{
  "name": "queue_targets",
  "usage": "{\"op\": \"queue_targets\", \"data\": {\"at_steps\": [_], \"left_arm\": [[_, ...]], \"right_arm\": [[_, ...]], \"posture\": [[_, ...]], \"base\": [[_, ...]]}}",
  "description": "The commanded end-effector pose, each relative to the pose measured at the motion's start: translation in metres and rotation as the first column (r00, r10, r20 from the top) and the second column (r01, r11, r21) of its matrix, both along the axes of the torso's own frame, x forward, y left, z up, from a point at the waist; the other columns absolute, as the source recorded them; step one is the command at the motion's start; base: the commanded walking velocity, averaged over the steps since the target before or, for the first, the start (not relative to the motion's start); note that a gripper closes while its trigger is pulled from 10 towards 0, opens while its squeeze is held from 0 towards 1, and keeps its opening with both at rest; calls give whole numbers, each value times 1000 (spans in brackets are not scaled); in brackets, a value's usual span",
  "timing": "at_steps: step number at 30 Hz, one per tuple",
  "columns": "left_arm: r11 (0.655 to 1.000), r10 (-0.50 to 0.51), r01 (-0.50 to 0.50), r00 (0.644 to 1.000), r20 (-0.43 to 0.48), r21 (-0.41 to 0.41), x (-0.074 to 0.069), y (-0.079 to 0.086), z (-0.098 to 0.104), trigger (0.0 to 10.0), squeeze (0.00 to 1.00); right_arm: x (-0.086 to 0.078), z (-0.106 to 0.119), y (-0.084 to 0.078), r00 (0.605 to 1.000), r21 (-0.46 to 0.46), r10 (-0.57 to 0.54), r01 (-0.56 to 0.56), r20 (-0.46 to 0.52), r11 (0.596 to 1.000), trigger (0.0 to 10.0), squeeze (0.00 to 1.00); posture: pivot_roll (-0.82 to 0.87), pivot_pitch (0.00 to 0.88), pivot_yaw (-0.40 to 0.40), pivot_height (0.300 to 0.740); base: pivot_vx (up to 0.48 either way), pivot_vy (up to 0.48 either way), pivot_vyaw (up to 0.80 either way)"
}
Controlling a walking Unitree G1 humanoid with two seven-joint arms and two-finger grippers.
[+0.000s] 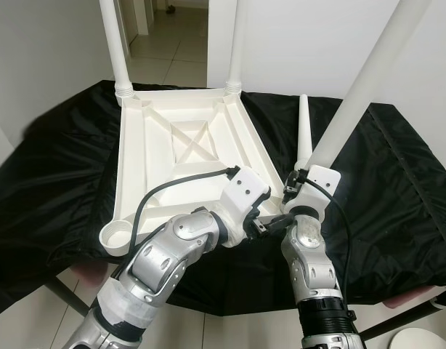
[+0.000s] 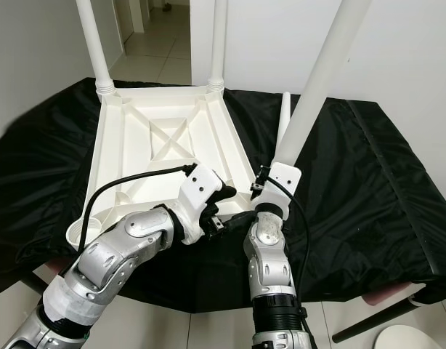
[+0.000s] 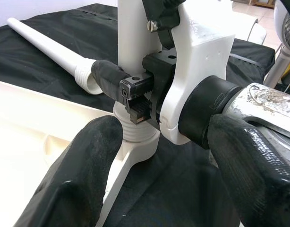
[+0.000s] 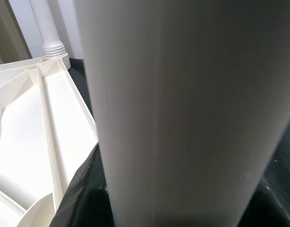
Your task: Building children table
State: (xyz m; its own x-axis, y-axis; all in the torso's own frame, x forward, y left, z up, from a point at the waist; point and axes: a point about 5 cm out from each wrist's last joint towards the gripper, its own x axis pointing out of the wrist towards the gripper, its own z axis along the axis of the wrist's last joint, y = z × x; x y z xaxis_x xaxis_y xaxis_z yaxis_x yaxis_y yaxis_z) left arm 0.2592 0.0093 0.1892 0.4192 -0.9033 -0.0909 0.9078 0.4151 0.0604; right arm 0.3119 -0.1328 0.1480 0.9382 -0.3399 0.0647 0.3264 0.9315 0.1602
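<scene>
White table top [image 1: 172, 145] lay upside down on black-draped bench [image 1: 397, 189], right gripper [image 3: 135, 101] pinched an upright leg [image 1: 361, 91] at the near corner socket, left gripper [image 3: 159, 175] spread beside it, spare leg [image 1: 303, 131] lying lengthwise nearby.

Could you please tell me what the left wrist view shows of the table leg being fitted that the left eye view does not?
The left wrist view gives the close detail: the leg's threaded base sitting in the corner socket, the right gripper clamped on it just above, and the left gripper's fingers apart nearby. The left eye view gives the layout: the upside-down tabletop, two legs already standing at the far corners, and an empty socket. Both show the spare leg lying on the black cloth.
</scene>
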Motion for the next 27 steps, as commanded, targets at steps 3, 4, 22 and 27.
{"op": "queue_targets", "data": {"at_steps": [3,4,22,27], "left_arm": [[1000,-27,27,1000,4,-10,-3,-5,0,10000,0],[1000,-26,27,1000,3,-10,-3,-6,0,10000,0],[999,-31,31,1000,5,-13,-4,-8,2,10000,0],[999,-30,31,1000,4,-13,-3,-8,1,10000,0]], "right_arm": [[-3,7,1,993,39,57,-61,103,997,10000,1000],[-3,12,-1,987,23,75,-79,144,997,10000,1000],[3,6,-36,902,-96,424,-416,84,904,10000,0],[4,3,-41,877,-120,476,-467,62,876,10000,0]], "posture": [[18,0,-22,740],[17,0,-22,740],[11,0,-17,740],[10,0,-15,740]], "base": [[0,0,0],[0,0,0],[0,0,0],[0,0,0]]}}
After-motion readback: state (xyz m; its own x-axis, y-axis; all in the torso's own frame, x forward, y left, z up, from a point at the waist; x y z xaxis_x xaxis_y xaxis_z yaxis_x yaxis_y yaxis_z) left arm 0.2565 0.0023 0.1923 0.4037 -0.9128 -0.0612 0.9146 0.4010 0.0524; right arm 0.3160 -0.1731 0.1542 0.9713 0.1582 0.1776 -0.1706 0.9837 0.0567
